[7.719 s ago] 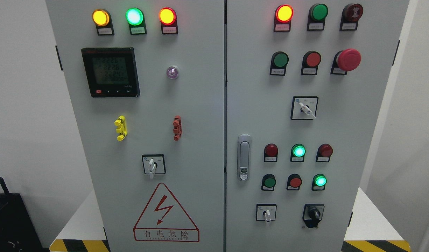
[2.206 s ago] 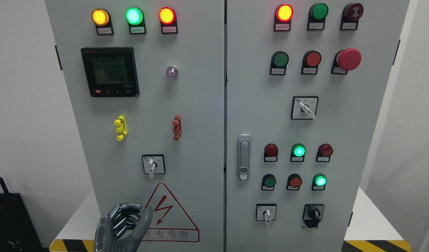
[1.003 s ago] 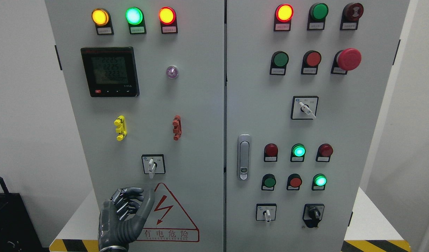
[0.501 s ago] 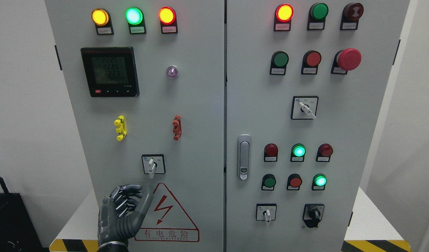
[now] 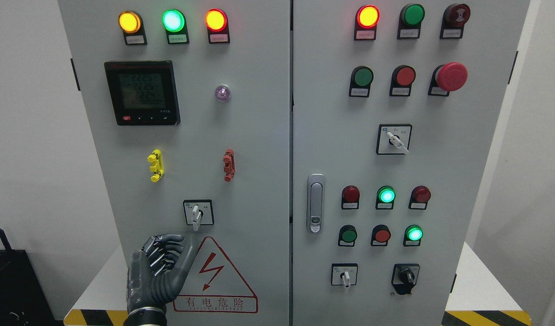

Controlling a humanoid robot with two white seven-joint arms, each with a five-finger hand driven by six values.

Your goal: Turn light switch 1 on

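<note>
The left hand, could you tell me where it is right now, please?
In the head view, the left hand is at the lower left, just below the rotary switch and left of the warning triangle.

A white platform carries the grey cabinet, which stands across its middle. Yellow-and-black hazard stripes run along the platform's front edge at both corners.

Left robot hand below rotary switch
</note>
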